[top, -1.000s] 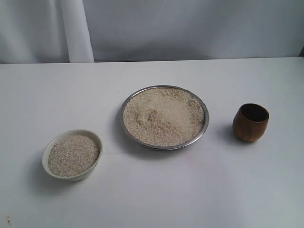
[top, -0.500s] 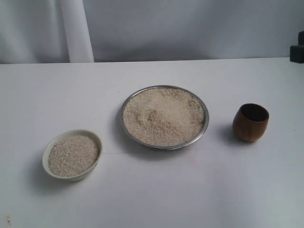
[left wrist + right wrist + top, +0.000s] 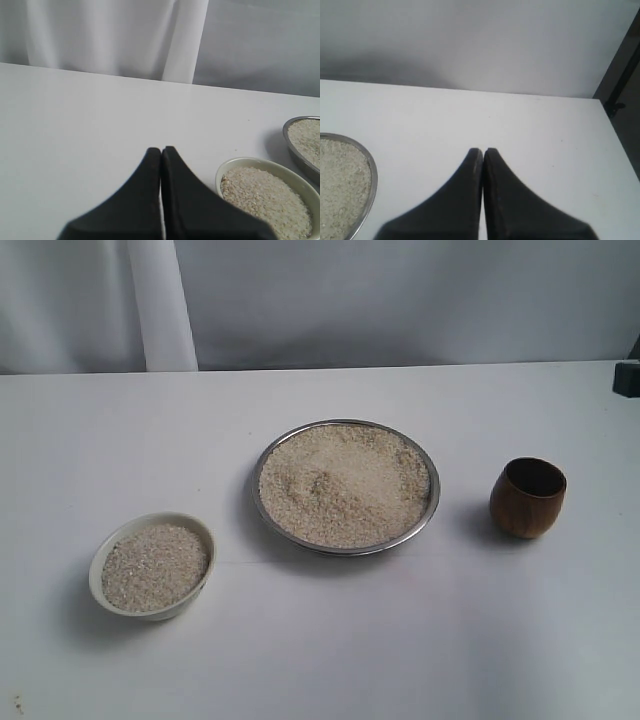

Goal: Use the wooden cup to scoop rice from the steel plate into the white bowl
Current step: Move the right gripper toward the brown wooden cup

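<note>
The steel plate (image 3: pixel 346 487) sits mid-table, heaped with rice (image 3: pixel 343 483). At the front left stands the white bowl (image 3: pixel 152 565), filled with rice too. The dark-brown wooden cup (image 3: pixel 527 497) stands upright and alone to the plate's right. My left gripper (image 3: pixel 161 150) is shut and empty, with the white bowl (image 3: pixel 272 197) and the plate's rim (image 3: pixel 295 152) beside it. My right gripper (image 3: pixel 483 150) is also shut and empty above bare table, the plate's rim (image 3: pixel 370 185) off to one side. The cup is out of both wrist views.
A dark piece of the right arm (image 3: pixel 629 375) pokes in at the far right edge. A white curtain (image 3: pixel 160 305) hangs behind the table. In the right wrist view the table's edge and a dark frame (image 3: pixel 622 85) lie close.
The dark arm part at the right edge came into view half a second ago and now sits slightly lower and further out. Plate, bowl and cup have not moved.
</note>
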`<state>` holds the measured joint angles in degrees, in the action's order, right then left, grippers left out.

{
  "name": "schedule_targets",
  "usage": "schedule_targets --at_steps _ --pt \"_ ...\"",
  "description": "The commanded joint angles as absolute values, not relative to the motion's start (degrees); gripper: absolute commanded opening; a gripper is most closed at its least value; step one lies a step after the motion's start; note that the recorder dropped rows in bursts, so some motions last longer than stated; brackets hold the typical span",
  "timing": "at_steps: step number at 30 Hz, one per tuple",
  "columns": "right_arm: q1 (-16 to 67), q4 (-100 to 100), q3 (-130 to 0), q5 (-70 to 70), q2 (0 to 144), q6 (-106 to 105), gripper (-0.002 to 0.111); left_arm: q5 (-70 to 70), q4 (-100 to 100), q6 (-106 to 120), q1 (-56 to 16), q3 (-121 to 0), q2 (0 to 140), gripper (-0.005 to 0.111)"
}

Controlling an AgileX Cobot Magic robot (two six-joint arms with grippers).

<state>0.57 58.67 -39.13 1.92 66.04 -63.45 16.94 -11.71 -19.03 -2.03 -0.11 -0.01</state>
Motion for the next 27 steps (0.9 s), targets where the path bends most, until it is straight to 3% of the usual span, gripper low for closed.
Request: schedule_targets --at_steps 1,17,19,23,27 --pt "1.6 59.7 -38.8 2.8 69.0 -64.1 0.000 16.4 -11.4 -19.3 -2.3 0.0 0.0 0.000" --pt "6.2 58.7 -38.8 2.1 70.2 -63.7 0.000 16.4 -11.4 -19.3 -2.3 0.0 0.0 0.000" --pt "6.3 47.0 -38.8 1.6 70.2 -53.2 0.000 16.4 -11.4 -19.3 -2.3 0.0 0.0 0.000" --pt "6.6 10.7 -38.4 -0.6 70.2 -13.2 0.000 16.4 -11.4 -19.3 -2.3 0.0 0.0 0.000" --pt "6.6 0.0 -35.5 -6.5 70.2 0.8 0.000 16.4 -11.4 -19.3 -2.3 0.0 0.0 0.000"
